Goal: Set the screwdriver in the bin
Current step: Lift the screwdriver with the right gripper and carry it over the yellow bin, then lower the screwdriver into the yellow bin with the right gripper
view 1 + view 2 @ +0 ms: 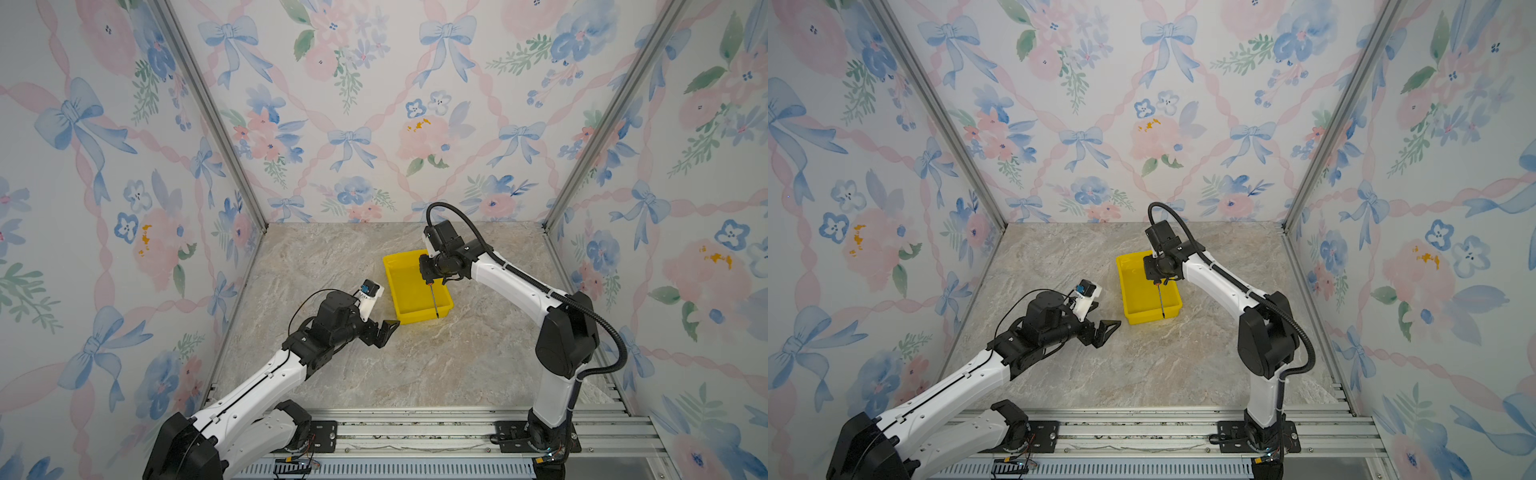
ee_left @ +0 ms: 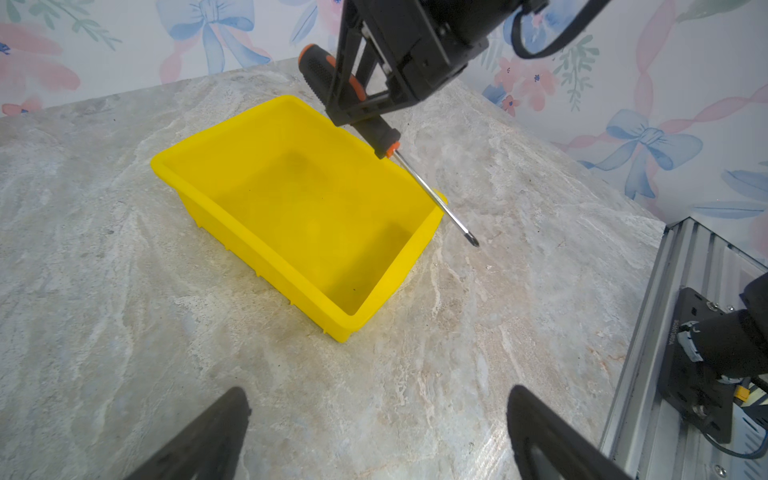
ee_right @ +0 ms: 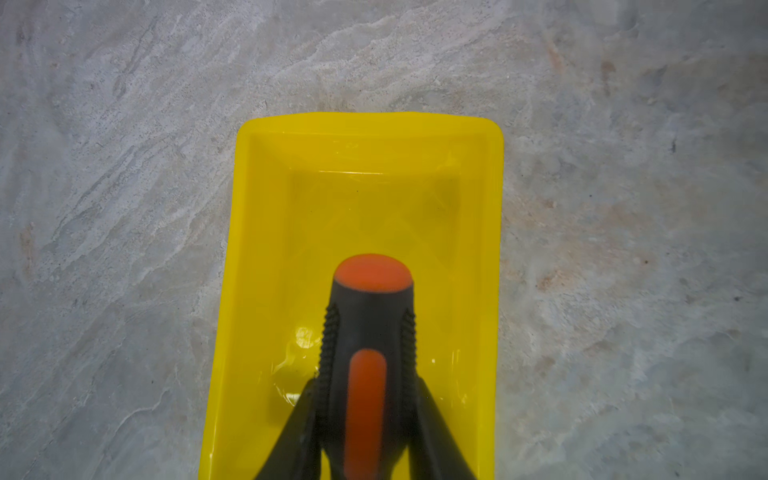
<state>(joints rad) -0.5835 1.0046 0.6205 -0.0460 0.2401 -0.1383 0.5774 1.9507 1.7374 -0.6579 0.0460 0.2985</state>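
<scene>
The yellow bin (image 1: 409, 301) (image 1: 1140, 305) stands on the marble table near the middle, with nothing lying on its floor. My right gripper (image 1: 428, 275) (image 1: 1156, 277) (image 3: 365, 384) hovers over it, shut on the screwdriver's black and orange handle (image 3: 370, 316) (image 2: 318, 68). The thin metal shaft (image 1: 434, 301) (image 1: 1160, 301) (image 2: 432, 195) runs along the bin, sloping down, and its tip lies over the bin's front rim. My left gripper (image 1: 386, 330) (image 1: 1106, 330) (image 2: 376, 395) is open and holds nothing, raised well over the table, left of the bin's front corner.
Aluminium rails (image 1: 415, 428) carrying both arm bases run along the table's front edge. Flower-papered walls with metal corner posts (image 1: 216, 120) close in the left, back and right. The right arm's base plate (image 2: 702, 361) shows on the rails at the front right.
</scene>
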